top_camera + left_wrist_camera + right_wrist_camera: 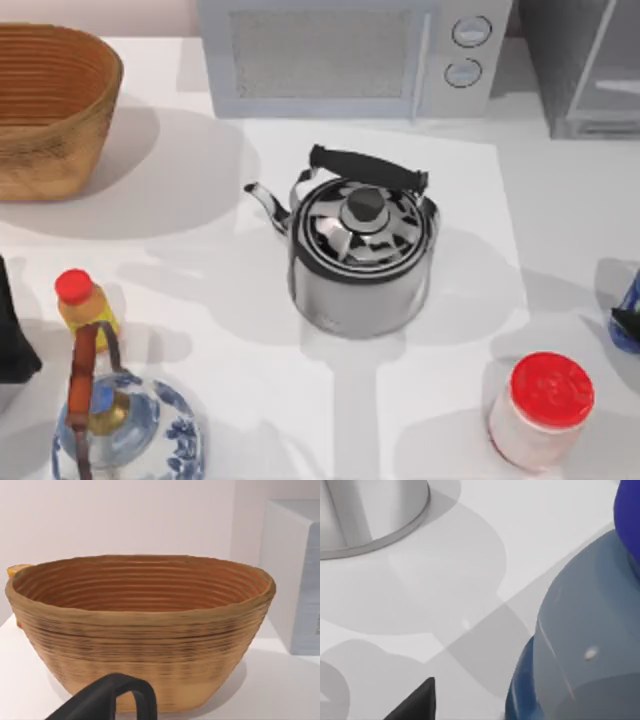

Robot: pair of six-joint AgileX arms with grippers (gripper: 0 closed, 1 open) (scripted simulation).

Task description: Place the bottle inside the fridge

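Simulated kitchen counter: kettle [362,250], microwave [350,55], fridge [590,65].

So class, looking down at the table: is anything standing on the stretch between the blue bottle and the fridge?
Nothing visible does. The bottle stands at the table's right edge and the fridge sits at the back right corner, with bare white table between them. The kettle and red-lidded jar stand off that line.
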